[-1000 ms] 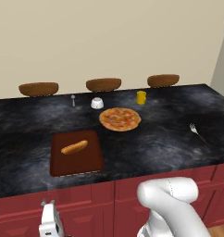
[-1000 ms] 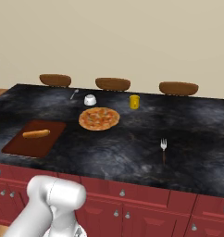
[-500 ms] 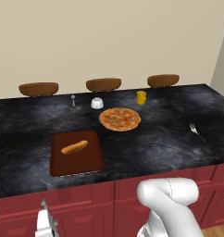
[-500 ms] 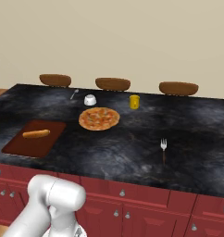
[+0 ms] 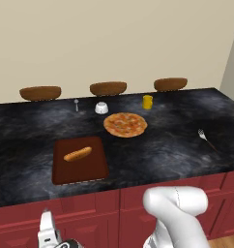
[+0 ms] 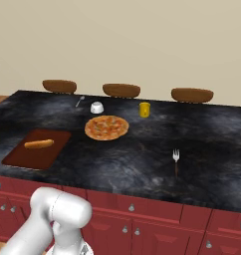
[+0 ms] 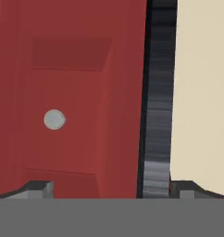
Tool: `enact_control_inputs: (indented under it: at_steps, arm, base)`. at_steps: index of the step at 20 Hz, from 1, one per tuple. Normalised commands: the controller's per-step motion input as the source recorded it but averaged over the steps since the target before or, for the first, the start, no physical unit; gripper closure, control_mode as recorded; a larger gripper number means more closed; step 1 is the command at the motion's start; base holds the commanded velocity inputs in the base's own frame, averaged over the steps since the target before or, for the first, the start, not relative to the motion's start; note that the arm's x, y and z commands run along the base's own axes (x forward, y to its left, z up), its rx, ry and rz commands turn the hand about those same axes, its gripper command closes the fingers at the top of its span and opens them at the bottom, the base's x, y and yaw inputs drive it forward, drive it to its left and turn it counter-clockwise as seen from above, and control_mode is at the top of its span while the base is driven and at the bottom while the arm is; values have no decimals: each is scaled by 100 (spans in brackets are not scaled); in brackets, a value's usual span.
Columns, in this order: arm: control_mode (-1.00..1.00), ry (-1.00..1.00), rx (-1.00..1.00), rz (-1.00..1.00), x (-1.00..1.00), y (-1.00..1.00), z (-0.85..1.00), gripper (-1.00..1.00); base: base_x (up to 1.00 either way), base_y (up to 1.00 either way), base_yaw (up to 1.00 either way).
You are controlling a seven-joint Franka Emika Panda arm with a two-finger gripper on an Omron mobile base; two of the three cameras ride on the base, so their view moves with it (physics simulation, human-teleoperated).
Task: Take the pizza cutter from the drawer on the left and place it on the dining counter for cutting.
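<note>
The fingers (image 7: 107,187) stand wide apart, holding nothing, low before the closed red drawer (image 7: 70,106) and facing its knob (image 7: 54,119), presumably because the pizza cutter lies hidden inside.

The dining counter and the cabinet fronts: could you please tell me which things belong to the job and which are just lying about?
Job: drawer, closed; its silver knob; dining counter; open gripper.
Lying about: pizza, cutting board, bread roll, fork, spoon, white bowl, yellow cup.
</note>
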Motion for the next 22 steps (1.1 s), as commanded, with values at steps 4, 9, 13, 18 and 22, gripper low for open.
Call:
enact_control_inputs:
  at_steps: [4, 9, 13, 18, 22]
  arm:
    - [-100, 16, 0, 1, 31, 0, -18, -100]
    - [-100, 1, 0, 2, 17, 0, -45, -100]
    - [-100, 0, 0, 0, 0, 3, -34, -100]
    - [-100, 0, 0, 0, 2, 21, -12, -100]
    - [-100, 0, 0, 0, 0, 24, 0, -100]
  base:
    - [0, 0, 0]
    - [0, 0, 0]
    - [0, 0, 0]
    - [0, 0, 0]
    - [0, 0, 0]
